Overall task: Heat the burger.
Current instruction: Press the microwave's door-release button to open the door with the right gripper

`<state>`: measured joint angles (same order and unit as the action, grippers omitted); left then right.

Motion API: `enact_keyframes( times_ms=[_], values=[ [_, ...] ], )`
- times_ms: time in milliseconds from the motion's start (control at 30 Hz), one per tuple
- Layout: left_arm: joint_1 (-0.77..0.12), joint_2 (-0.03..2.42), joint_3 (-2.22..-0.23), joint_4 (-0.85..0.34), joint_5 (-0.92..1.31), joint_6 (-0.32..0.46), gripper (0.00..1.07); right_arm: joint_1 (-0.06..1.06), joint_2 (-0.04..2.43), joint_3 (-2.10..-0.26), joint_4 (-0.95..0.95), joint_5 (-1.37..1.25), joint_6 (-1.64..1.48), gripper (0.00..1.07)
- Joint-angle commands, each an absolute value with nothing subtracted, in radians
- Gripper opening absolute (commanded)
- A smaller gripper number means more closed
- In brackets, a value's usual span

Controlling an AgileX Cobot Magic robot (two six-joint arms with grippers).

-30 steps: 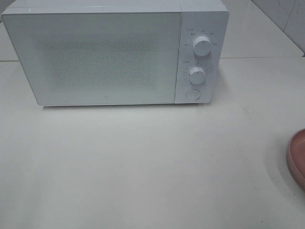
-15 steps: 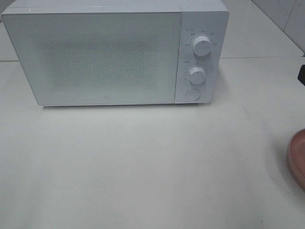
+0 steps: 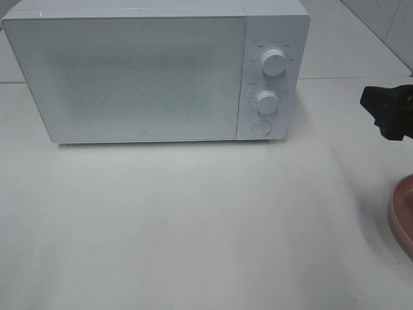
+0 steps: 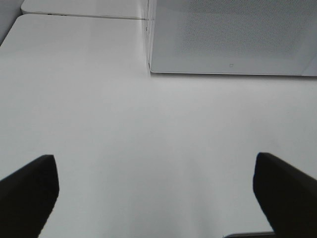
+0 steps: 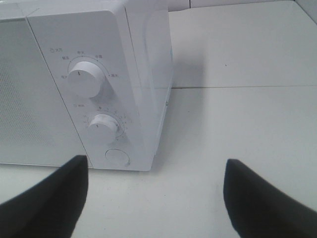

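The burger is out of view in every frame. A white microwave (image 3: 129, 77) stands at the back of the table with its door shut; it also shows in the left wrist view (image 4: 228, 34) and the right wrist view (image 5: 124, 59). My right gripper (image 3: 385, 113) reaches in from the right edge, level with the microwave's control panel but well apart from it. In the right wrist view it (image 5: 156, 166) is open and empty. My left gripper (image 4: 153, 163) is open and empty over bare table in front of the microwave's left corner.
The control panel has an upper knob (image 3: 273, 62), a lower knob (image 3: 266, 101) and a round button (image 3: 261, 127). The rim of a round pink plate (image 3: 401, 213) shows at the right edge. The white table (image 3: 193, 219) spreads in front.
My right gripper has come into the exterior high view from the right edge, moving left toward the microwave. The microwave and the plate have not moved.
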<state>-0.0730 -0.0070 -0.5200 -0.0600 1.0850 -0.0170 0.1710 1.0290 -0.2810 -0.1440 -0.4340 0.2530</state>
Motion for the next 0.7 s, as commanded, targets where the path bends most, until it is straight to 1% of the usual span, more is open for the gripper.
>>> enact_keyframes(
  times_ms=[33, 233, 300, 433, 567, 633, 700],
  values=[
    [-0.076, -0.031, -0.517, -0.058, 1.072, -0.022, 1.0, 0.168, 1.08, -0.28, -0.148, -0.51, 0.259, 0.72],
    [-0.076, -0.031, -0.517, -0.058, 1.072, -0.022, 1.0, 0.168, 1.248, -0.28, -0.143, -0.647, 0.223, 0.72],
    [-0.076, -0.031, -0.517, -0.058, 1.072, -0.022, 1.0, 0.168, 1.265, -0.28, -0.131, -0.663, 0.215, 0.72],
    [-0.076, -0.031, -0.517, -0.058, 1.072, -0.022, 1.0, 0.168, 1.365, -0.28, -0.042, -0.745, 0.153, 0.72],
    [-0.076, -0.031, -0.517, -0.058, 1.072, -0.022, 1.0, 0.169, 1.412, -0.28, -0.016, -0.789, 0.123, 0.72],
    [-0.076, -0.031, -0.517, -0.058, 1.072, -0.022, 1.0, 0.186, 1.436, -0.279, 0.0, -0.821, 0.12, 0.72],
    [-0.076, -0.031, -0.517, -0.058, 1.072, -0.022, 1.0, 0.244, 1.479, -0.279, 0.075, -0.878, 0.065, 0.72]
  ],
)
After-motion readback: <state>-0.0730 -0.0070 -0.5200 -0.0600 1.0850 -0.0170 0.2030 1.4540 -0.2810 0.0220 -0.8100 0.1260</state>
